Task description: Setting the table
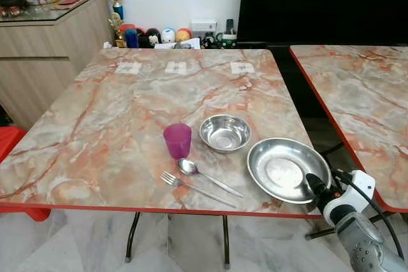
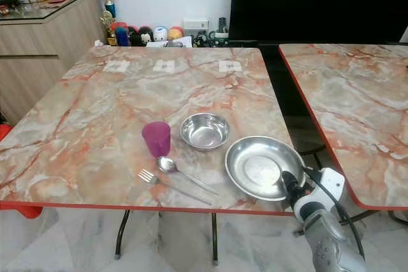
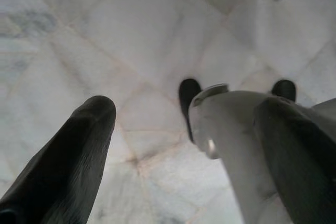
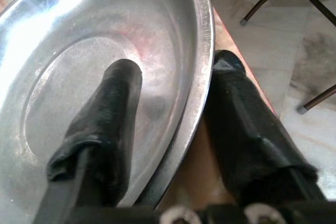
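A steel plate lies at the front right corner of the marble-pattern table. My right gripper is open at the plate's near right rim. In the right wrist view one finger rests inside the plate and the other sits outside, under the rim. Left of the plate stand a steel bowl and a purple cup. A spoon and a fork lie side by side in front of the cup. My left gripper hangs open over the floor.
A second marble-pattern table stands to the right across a narrow gap. A wooden cabinet is at the back left, with small figurines along the wall. Something red sits low on the left.
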Robot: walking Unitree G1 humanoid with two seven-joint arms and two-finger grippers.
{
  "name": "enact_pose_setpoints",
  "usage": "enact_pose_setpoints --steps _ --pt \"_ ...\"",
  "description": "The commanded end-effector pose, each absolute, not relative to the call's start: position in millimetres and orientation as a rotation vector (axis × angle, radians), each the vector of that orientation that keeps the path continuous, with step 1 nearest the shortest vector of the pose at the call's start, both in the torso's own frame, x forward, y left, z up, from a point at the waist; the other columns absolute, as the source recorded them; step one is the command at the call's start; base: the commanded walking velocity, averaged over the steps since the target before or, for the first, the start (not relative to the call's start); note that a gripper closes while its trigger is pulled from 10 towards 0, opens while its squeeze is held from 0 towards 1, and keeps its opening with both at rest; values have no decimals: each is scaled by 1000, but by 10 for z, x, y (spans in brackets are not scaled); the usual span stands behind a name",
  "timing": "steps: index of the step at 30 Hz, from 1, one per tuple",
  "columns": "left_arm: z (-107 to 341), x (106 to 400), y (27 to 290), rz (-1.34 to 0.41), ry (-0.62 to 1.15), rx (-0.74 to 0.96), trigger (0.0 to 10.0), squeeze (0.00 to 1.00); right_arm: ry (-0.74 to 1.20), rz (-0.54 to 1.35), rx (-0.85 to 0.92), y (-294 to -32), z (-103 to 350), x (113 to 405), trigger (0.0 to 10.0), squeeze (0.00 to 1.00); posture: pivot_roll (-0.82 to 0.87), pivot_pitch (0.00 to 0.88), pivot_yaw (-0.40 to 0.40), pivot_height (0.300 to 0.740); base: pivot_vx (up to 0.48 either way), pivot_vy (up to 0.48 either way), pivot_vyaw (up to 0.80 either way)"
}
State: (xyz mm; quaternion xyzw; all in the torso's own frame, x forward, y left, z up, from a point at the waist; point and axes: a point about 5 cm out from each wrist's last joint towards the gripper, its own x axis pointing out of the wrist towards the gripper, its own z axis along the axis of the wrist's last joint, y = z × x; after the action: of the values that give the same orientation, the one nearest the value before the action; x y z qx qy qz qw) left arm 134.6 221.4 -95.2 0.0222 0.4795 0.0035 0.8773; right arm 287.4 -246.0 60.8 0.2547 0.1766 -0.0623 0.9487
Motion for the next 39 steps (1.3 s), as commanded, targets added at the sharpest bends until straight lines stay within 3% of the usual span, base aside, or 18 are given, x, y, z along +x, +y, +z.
enact_pose_setpoints --steps 1,12,19,27,39 --pt "-971 1293 2212 2 1016 38 10000 0 390 -101 520 -2398 577 2894 0 0 -38 18 0 740 0 0 0" --pt "-1012 1332 1937 -27 1021 26 10000 0 390 -108 511 -2393 574 2909 0 0 -36 22 -1 740 0 0 0" --pt "-1016 1338 1901 -31 1023 26 10000 0 355 -191 494 -2492 596 2906 0 0 -36 23 0 740 0 0 0" --pt "-998 1295 2090 -12 1025 34 10000 0 169 -417 549 -2798 701 2747 0 0 -40 25 2 740 0 0 0" --pt "-992 1282 2137 -10 1025 58 10000 0 -135 -499 622 -2763 991 2580 0 0 -46 24 12 740 0 0 0"
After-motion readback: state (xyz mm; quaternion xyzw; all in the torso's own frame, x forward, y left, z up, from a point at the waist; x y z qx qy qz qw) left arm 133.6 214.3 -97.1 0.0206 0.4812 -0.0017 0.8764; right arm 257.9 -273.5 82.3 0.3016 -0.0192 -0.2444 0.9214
